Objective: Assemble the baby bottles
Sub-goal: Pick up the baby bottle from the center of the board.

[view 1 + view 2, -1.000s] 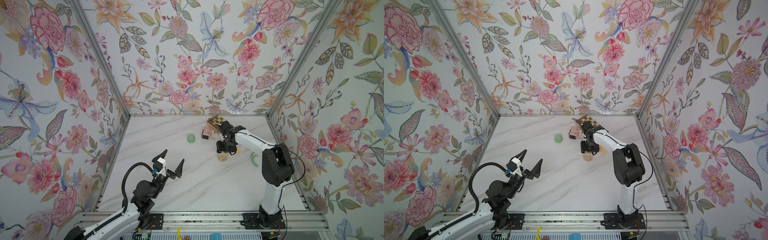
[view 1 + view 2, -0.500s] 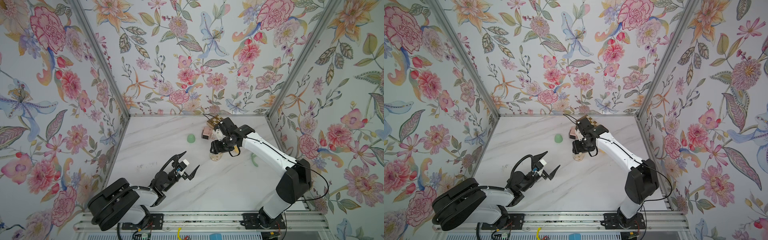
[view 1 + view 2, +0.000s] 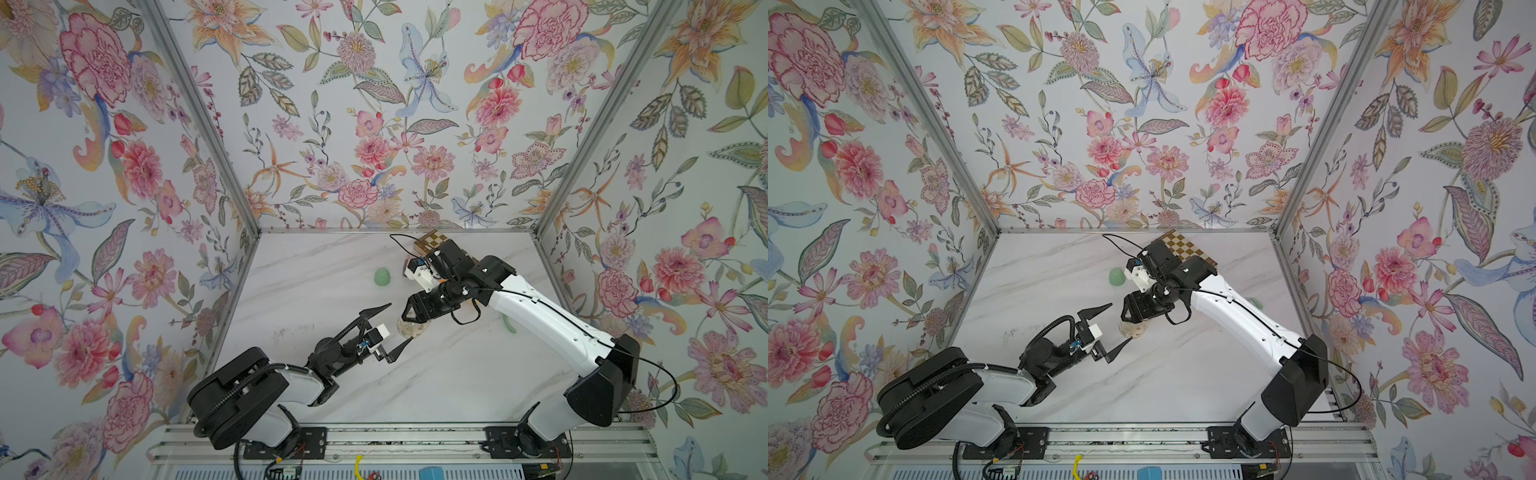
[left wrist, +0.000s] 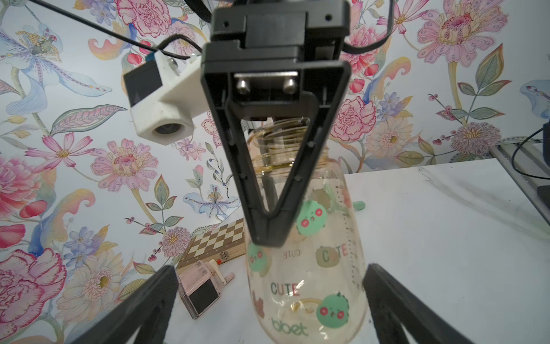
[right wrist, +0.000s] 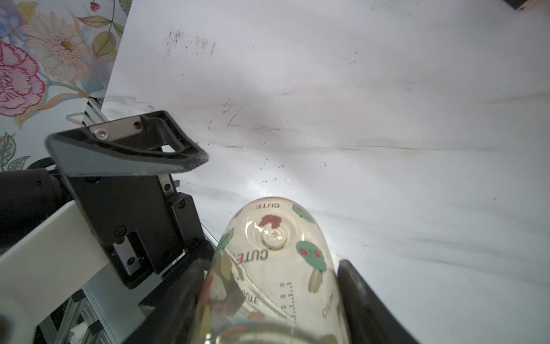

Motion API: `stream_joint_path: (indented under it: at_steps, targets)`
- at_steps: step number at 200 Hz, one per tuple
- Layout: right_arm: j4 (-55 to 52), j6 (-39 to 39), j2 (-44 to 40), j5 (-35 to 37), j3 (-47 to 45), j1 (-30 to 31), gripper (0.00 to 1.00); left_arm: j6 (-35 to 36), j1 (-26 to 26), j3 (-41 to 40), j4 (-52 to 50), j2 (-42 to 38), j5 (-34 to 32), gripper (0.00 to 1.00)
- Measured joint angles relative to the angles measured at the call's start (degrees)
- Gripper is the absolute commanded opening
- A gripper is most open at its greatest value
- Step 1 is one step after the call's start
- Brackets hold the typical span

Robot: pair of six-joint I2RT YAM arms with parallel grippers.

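White marble bench [image 3: 332, 395], 2 arms. Right gripper [image 5: 273, 262]: fingers [image 5: 366, 297] clamped on upper body of 1 clear baby bottle [image 4: 306, 283], nr. bench centre. Bottle's long axis approx. vertical: open threaded neck up, base twd. bench. Left gripper [image 3: 401, 322]: fingers [image 4: 143, 303] spread wide, one each side of the bottle's lower body, gaps visible, not touching. Nr. rear wall: 1 chequered board [image 3: 1187, 249], 1 pink-and-black box [image 4: 199, 292]. Loose on bench, apart from bottle: 1 mint dome cap [image 3: 382, 277], 1 mint collar [image 3: 509, 324], partly hidden by right arm.
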Motion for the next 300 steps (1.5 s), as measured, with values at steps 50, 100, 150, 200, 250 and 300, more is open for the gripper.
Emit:
stream_joint_path:
  at_steps: [50, 100, 150, 200, 250, 300]
  targets:
    - [1.7, 0.9, -1.0, -2.6, 0.0, 2.3, 0.31, -0.8, -0.2, 0.5, 0.0, 0.3, 1.7, 0.98]
    - [4.1, 1.9, -1.6, -4.4, -1.4, 2.8, 0.3, -1.1, -0.2, 1.4, 0.0, 0.9, 1.9, 0.93]
    - [7.1, 2.5, -2.1, -4.9, -2.9, 2.8, 0.3, -1.8, -0.2, 1.9, 0.0, 0.9, 2.3, 0.73]
    - [8.3, 3.1, -2.8, -4.8, -4.0, 2.8, 0.31, -2.4, -0.2, 1.9, 0.0, 0.8, 2.4, 0.57]
    - [8.9, 3.9, -3.8, -3.9, -4.0, 3.5, 0.83, -3.3, -0.2, 1.9, -0.2, -0.6, 2.6, 0.35]
    - [8.9, 7.1, -11.9, -0.7, -2.9, 2.3, 0.99, -6.0, -0.1, 2.4, 0.0, -3.5, 1.9, 0.31]
